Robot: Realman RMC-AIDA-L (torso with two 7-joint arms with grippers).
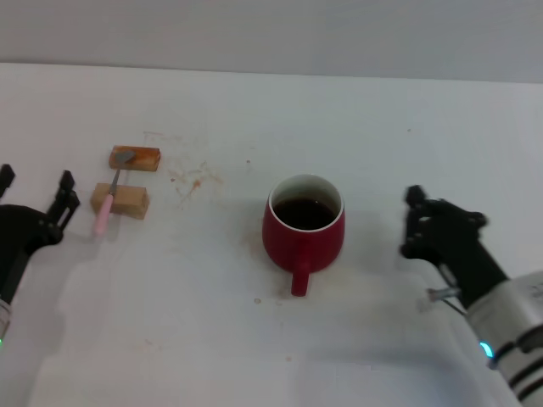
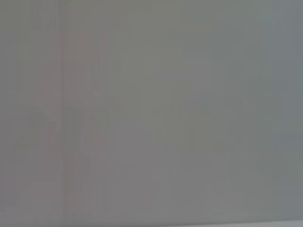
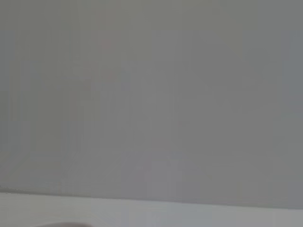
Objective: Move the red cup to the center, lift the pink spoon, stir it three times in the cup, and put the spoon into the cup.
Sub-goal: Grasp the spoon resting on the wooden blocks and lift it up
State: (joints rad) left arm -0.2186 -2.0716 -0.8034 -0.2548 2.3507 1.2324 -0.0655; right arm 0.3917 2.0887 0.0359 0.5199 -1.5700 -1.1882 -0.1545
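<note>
Nearest the head camera, at about eight o'clock on the white table, sits the left gripper, its two black fingers spread apart with nothing between them, pointing toward twelve o'clock and lying just beside the handle end of the pink spoon. That spoon lies at roughly ten o'clock, propped across two tan blocks: its pale pink handle passes over the nearer block and slopes down to the table, while its grey bowl rests on the farther block, which looks more orange. Faint brownish stains mark the table between the blocks and the middle. At the centre stands the red cup, upright, white inside the rim, holding dark liquid, with its loop handle turned to six o'clock, toward the robot. It is well apart from the spoon and from both grippers. At about four o'clock the right gripper hovers near the cup's side without touching it; whether its fingers are open or closed I cannot tell. Both wrist views show mostly plain grey.
</note>
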